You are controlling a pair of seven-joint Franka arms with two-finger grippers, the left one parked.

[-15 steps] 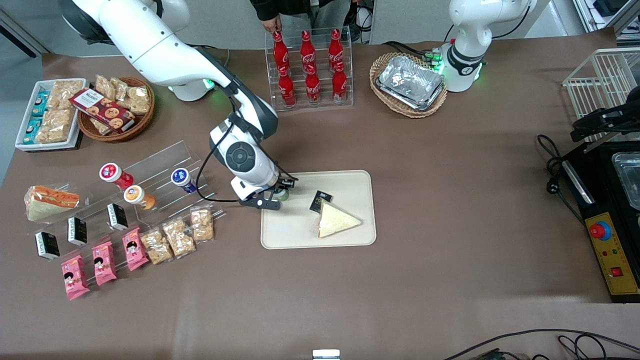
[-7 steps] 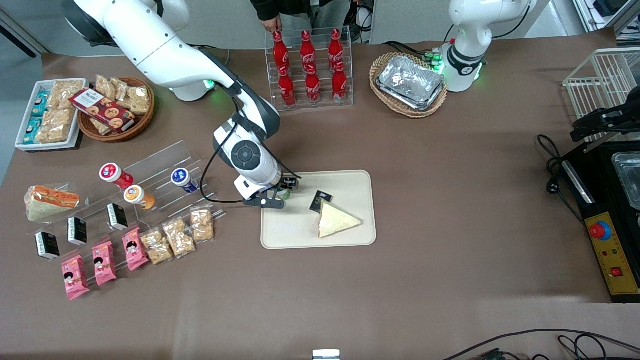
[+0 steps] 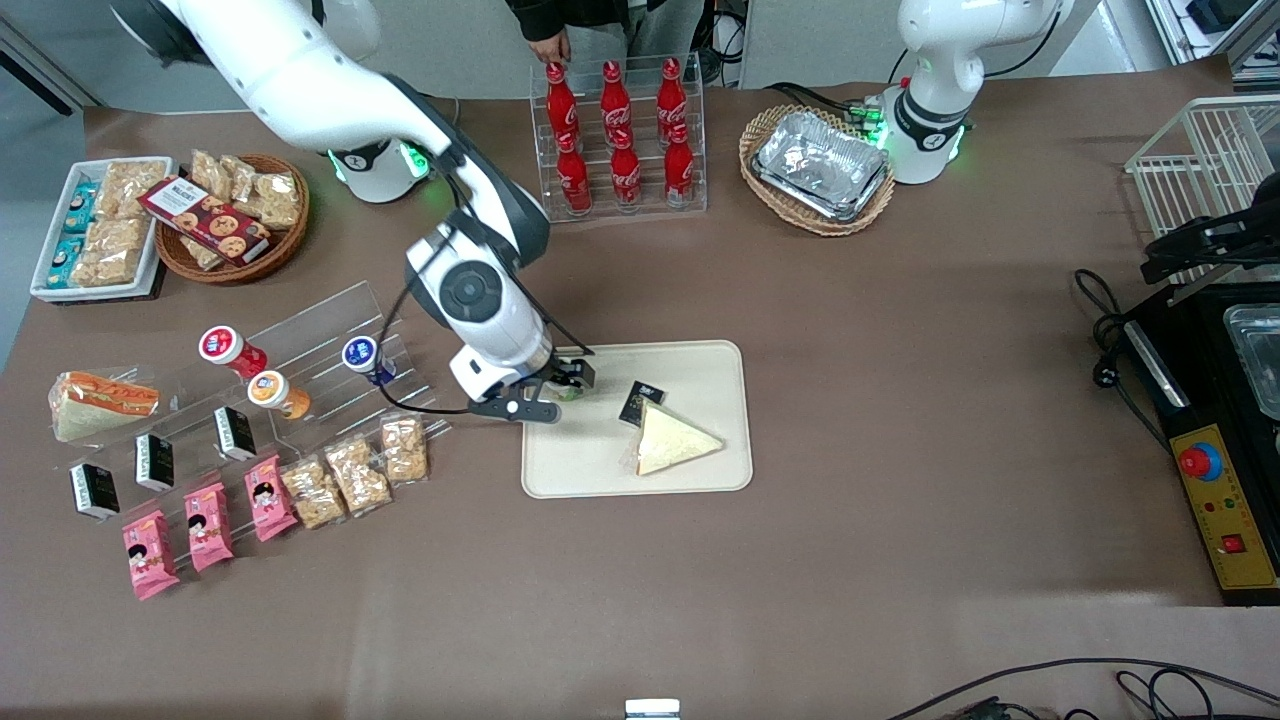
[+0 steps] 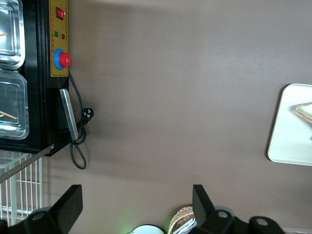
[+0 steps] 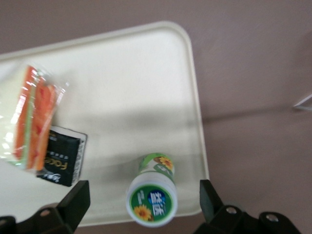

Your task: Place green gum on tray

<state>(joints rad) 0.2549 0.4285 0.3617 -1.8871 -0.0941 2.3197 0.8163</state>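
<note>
The green gum [image 5: 152, 196], a small bottle with a white cap and green print, stands upright on the beige tray [image 5: 126, 87] near the tray's corner closest to the working arm's end. My right gripper [image 5: 144, 202] hovers above it, open, with a black finger well clear of the cap on either side. In the front view the gripper [image 3: 560, 385] sits over that tray [image 3: 690, 470] corner and hides most of the gum [image 3: 566, 393]. The tray's edge [image 4: 287, 141] also shows in the left wrist view.
A wrapped triangle sandwich [image 3: 675, 440] and a black packet [image 3: 640, 402] lie on the tray near the gum. A clear rack with red-capped [image 3: 222, 346], orange-capped [image 3: 268, 388] and blue-capped [image 3: 361, 354] bottles stands toward the working arm's end. Snack packets [image 3: 355, 475] lie nearer the camera.
The right arm's wrist has lifted and shifted slightly toward the working arm's end. The gum stays standing on the tray corner.
</note>
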